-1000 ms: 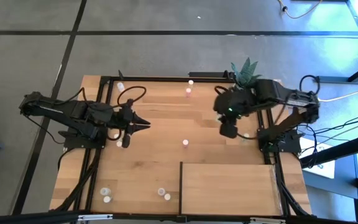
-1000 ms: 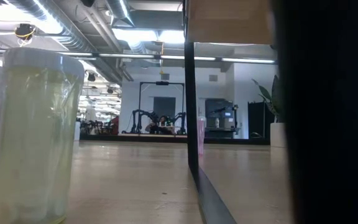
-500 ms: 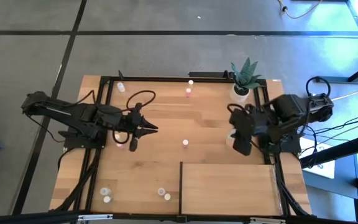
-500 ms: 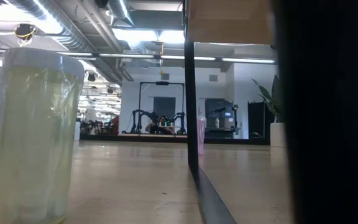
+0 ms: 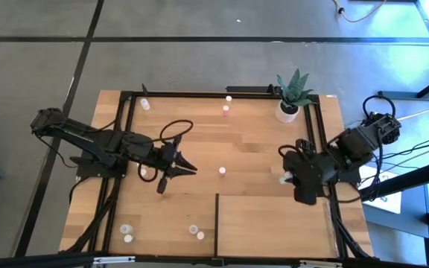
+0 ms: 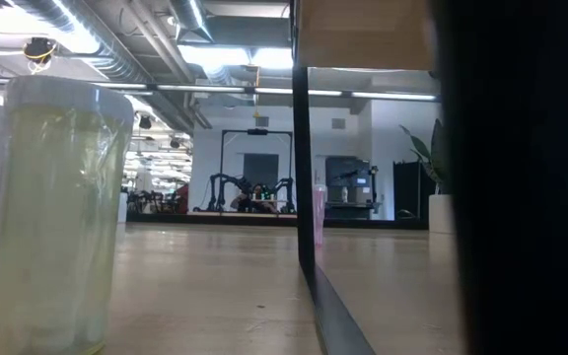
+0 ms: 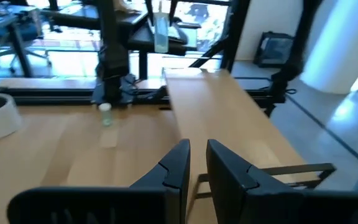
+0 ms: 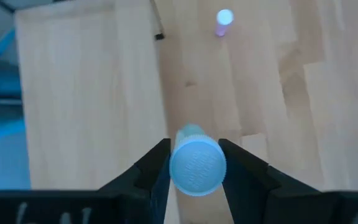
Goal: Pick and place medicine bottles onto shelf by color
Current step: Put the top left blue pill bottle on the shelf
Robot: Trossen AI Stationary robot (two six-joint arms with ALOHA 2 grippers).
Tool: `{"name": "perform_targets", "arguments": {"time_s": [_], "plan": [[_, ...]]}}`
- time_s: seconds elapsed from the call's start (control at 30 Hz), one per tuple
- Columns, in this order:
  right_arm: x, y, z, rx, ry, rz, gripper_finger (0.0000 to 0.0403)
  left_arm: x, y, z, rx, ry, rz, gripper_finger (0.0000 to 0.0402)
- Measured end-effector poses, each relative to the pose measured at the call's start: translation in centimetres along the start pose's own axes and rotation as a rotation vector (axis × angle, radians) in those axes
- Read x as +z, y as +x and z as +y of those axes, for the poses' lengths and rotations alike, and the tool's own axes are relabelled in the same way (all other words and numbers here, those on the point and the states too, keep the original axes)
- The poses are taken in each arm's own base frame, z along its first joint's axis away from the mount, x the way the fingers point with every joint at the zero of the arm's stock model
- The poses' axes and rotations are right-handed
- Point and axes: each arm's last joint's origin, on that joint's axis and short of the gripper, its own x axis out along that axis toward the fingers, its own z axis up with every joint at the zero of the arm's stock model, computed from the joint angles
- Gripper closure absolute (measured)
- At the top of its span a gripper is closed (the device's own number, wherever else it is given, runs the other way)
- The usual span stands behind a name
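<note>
My right gripper [image 5: 285, 177] is shut on a small pale green bottle [image 8: 196, 165] over the tabletop, just beyond the far edge of the pale wood shelf [image 5: 274, 216]. The left wrist view shows this bottle [image 7: 106, 114] below the right arm. My left gripper [image 5: 191, 169] is slightly open and empty, left of the table's middle. A pink bottle [image 5: 221, 171] stands between the two grippers. Other bottles stand at the far edge [image 5: 226, 112] and the near left [image 5: 127, 232]. A pale yellow bottle [image 6: 52, 217] fills the left of the low view. My right gripper pinches the bottle between its two fingers [image 8: 157, 168], which stand on opposite sides just below its round cap [image 8: 197, 163]. The fingers come from above, pointing down. The bottle is upright, cap up; its base is clear of the table.
A white pot with a green plant [image 5: 289, 108] stands at the far right corner. The shelf's thin dark edge [image 5: 217, 216] runs toward the near edge. Two bottles [image 5: 196, 232] stand near the shelf's left side. Dark frame rails [image 5: 121, 134] run along the table's sides.
My right gripper has gone toward the table's near and right edges, carrying the bottle from beside the plant to the shelf's far edge. My left gripper has reached toward the table's middle and slightly toward the near edge.
</note>
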Motion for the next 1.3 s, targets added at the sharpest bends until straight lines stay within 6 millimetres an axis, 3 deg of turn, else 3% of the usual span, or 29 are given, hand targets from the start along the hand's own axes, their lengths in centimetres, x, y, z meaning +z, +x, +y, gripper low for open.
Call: {"name": "perform_targets", "arguments": {"time_s": [0.33,0.63,0.93,1.3], "plan": [[-2.2,0.4,3.3,0.037,-0.151,0.05,0.0274,-0.6,1.2,-1.8,-0.069,0.015,0.004,0.0354],[-2.5,2.3,5.5,0.052,-0.174,0.155,0.0274,-0.9,1.4,-2.3,-0.087,0.02,0.014,0.0354],[-2.5,3.8,6.7,0.081,-0.217,0.251,0.0274,-0.5,1.4,-2.6,-0.16,0.016,-0.02,0.0354],[-2.8,3.7,6.9,0.067,-0.274,0.226,0.0274,0.1,2.2,-2.7,-0.146,0.007,-0.104,0.0354]]}}
